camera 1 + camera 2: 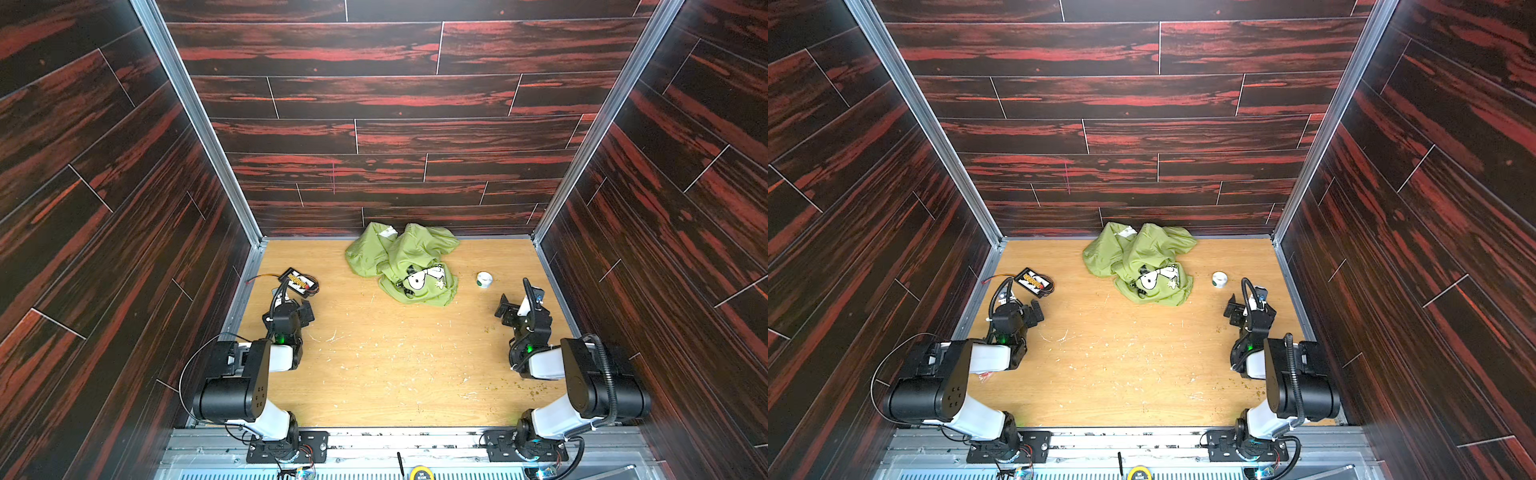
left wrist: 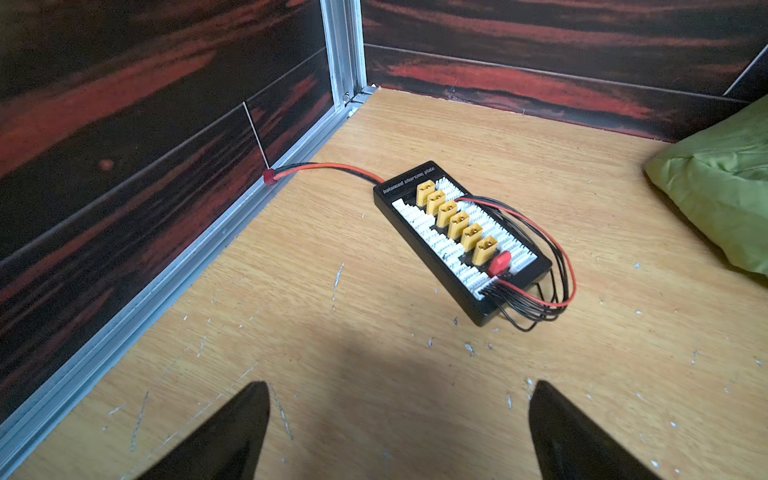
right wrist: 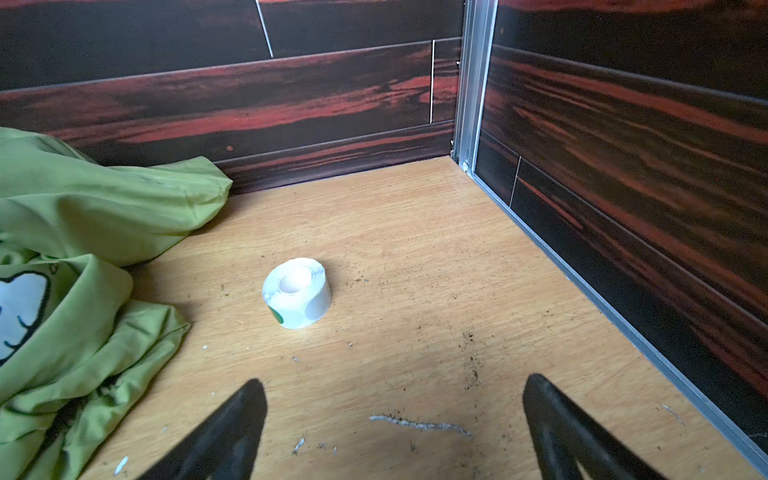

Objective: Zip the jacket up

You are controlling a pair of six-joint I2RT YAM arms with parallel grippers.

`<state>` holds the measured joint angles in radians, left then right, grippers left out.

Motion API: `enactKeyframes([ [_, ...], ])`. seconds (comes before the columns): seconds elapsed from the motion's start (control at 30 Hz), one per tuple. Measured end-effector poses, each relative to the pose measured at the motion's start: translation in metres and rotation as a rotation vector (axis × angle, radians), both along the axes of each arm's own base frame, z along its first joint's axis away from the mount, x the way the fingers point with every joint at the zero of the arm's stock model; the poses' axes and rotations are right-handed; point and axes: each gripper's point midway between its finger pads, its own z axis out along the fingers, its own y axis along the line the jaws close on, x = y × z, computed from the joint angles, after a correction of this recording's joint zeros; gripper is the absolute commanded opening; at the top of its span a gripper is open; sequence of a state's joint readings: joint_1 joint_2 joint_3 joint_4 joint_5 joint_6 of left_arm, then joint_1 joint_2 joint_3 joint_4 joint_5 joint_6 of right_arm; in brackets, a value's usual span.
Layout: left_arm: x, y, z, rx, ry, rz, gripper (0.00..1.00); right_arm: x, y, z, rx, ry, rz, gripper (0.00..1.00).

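The jacket lies crumpled in a green heap at the far middle of the table, with its far edge against the back wall. Neither claw touches it. A white cartoon dog print faces up on the near part of the heap, and a small white patch shows near the far edge. The zipper cannot be made out among the folds. The left claw is over the left side of the table, well apart from the jacket, its jaws spread wide with nothing between them. In the left wrist view its dark fingertips stand far apart above bare, scratched wood. Just beyond this claw a black charging board lies flat near the left wall, carrying a row of yellow connectors and a loop of red and black wires. The right claw is over the right side of the table, also gaping wide and empty, and its fingertips frame only bare wood. A small white roll rests on the table between the right claw and the jacket, touching neither. It lies near the jacket's right edge, with its hollow core facing up.
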<state>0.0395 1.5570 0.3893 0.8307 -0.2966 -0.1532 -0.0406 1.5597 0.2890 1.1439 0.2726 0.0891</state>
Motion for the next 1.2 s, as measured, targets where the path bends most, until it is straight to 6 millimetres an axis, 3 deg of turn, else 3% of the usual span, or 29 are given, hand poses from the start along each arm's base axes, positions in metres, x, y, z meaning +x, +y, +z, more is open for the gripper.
enactKeyframes([
  [0.87,-0.002,0.005,0.004,0.010,-0.004,0.030,1.00,-0.002,-0.001,0.000,0.003,0.002,-0.005,0.98],
  [1.0,-0.005,0.011,0.029,0.019,-0.022,0.070,1.00,-0.012,-0.003,0.005,0.003,-0.004,-0.021,0.98],
  [1.2,-0.011,0.019,0.108,0.002,-0.185,0.132,1.00,-0.011,-0.008,0.055,0.034,-0.064,-0.059,0.98],
])
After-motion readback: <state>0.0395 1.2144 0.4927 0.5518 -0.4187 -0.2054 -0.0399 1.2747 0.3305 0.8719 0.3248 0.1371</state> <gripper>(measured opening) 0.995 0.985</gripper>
